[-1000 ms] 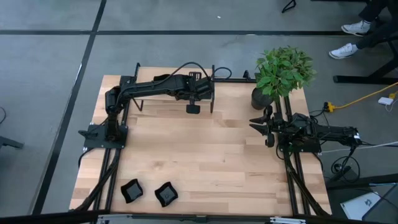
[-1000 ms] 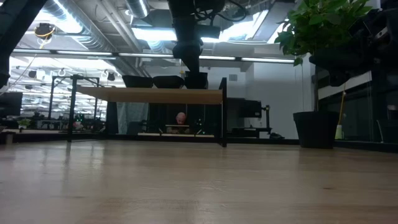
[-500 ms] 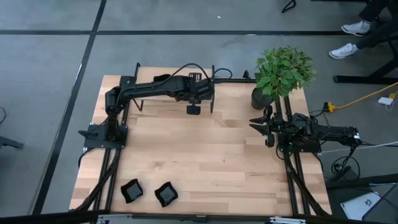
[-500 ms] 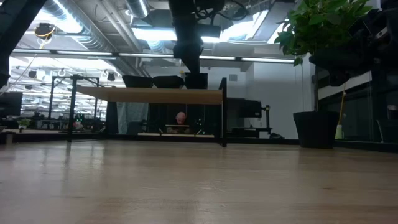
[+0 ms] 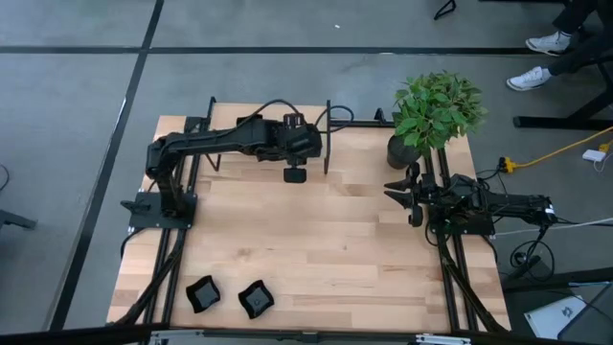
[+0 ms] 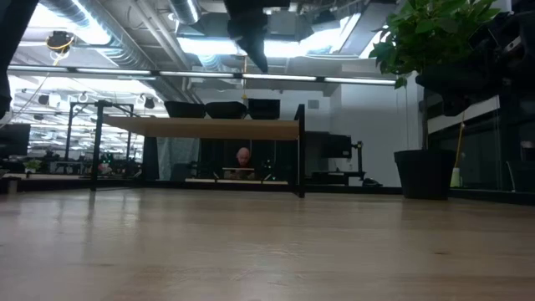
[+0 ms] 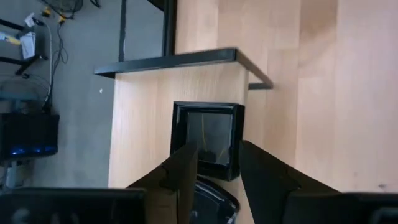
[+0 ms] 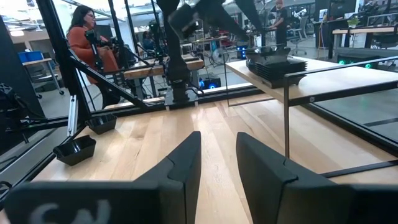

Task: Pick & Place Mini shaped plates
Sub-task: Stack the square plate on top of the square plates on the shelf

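Your table (image 5: 326, 240) is mostly bare. Your left pincer (image 7: 217, 163) hangs with fingers apart right over the stack of mini shaped plates (image 7: 206, 138) on the raised shelf (image 7: 186, 60). They look light, stiff, glossy and likely slippery, so pinch one raised rim. Two more plates (image 5: 228, 296) lie well apart, at the near edge. The plant (image 5: 436, 110) stands just beside your idle right pincer (image 8: 217, 155), fingers apart.

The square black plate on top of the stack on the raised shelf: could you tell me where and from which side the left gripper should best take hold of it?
Probably from straight above, pinching one raised rim wall of the square plate. It lies flat on the shelf, rim up, and the left gripper hangs open directly over it.
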### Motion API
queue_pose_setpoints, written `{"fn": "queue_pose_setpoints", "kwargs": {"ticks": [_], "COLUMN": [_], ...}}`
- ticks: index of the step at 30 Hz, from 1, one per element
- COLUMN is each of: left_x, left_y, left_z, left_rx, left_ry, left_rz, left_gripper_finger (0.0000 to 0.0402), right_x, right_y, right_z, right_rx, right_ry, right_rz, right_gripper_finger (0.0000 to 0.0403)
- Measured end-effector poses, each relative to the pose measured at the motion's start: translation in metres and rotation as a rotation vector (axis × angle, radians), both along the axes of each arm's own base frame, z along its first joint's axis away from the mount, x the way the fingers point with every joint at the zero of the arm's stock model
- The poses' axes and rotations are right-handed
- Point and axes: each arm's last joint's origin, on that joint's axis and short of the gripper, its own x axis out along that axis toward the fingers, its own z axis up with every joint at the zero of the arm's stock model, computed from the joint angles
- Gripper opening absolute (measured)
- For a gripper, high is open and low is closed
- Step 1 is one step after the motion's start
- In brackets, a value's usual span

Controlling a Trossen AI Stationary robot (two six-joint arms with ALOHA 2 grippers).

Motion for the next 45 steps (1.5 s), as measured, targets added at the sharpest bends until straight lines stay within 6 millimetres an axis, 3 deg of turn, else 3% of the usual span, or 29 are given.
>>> {"fn": "queue_pose_setpoints", "kwargs": {"ticks": [5, 11, 16, 22, 29, 35, 45], "left_x": [-0.008, -0.024, -0.023, 0.0, 0.014, 0.019, 0.019], "left_y": [-0.018, -0.049, -0.057, -0.026, 0.013, 0.038, 0.058], "left_z": [0.013, 0.033, 0.031, -0.01, -0.035, -0.047, -0.043], "left_rx": [-0.026, -0.14, -0.215, -0.293, -0.302, -0.308, -0.248], "left_ry": [-0.061, -0.103, -0.067, 0.078, 0.084, 0.077, 0.005], "left_rz": [-0.001, -0.167, -0.325, -0.245, -0.147, -0.098, -0.045], "left_gripper_finger": [0.0114, 0.0114, 0.0113, 0.0104, 0.0091, 0.0088, 0.0088], "right_x": [0.0, 0.0, 0.0, 0.0, 0.0, 0.0, 0.0], "right_y": [0.0, 0.0, 0.0, 0.0, 0.0, 0.0, 0.0], "right_z": [0.0, 0.0, 0.0, 0.0, 0.0, 0.0, 0.0], "right_rx": [0.0, 0.0, 0.0, 0.0, 0.0, 0.0, 0.0], "right_ry": [0.0, 0.0, 0.0, 0.0, 0.0, 0.0, 0.0], "right_rz": [0.0, 0.0, 0.0, 0.0, 0.0, 0.0, 0.0], "right_gripper_finger": [0.0103, 0.0103, 0.0103, 0.0103, 0.0103, 0.0103, 0.0103]}}
